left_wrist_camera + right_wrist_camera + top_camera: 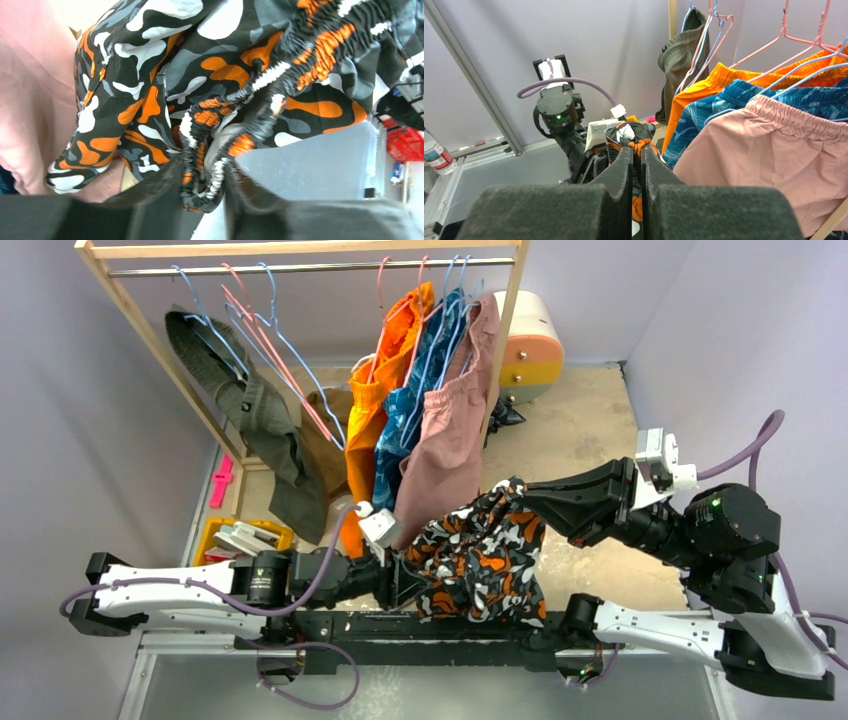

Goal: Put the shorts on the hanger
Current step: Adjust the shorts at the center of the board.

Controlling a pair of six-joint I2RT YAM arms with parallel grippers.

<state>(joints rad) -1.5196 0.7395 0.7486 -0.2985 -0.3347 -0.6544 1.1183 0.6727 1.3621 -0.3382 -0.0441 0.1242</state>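
The camouflage shorts (480, 550) hang stretched between my two grippers above the near edge of the table. My right gripper (525, 498) is shut on the upper right part of the shorts; in the right wrist view its jaws (637, 150) pinch orange and black fabric (629, 132). My left gripper (400, 575) is at the lower left of the shorts. In the left wrist view the bunched elastic waistband (200, 75) sits between its jaws (205, 170), which touch it on both sides. Empty light-blue hangers (268, 295) hang on the rail at the left, apart from both grippers.
A wooden rack with a metal rail (300, 268) stands at the back. On it hang orange shorts (385, 370), blue patterned shorts (415, 410), pink shorts (450, 430), an olive garment (250, 410) and pink-red hangers. A yellow bin (215, 535) and a white-orange drawer unit (530, 340) stand nearby.
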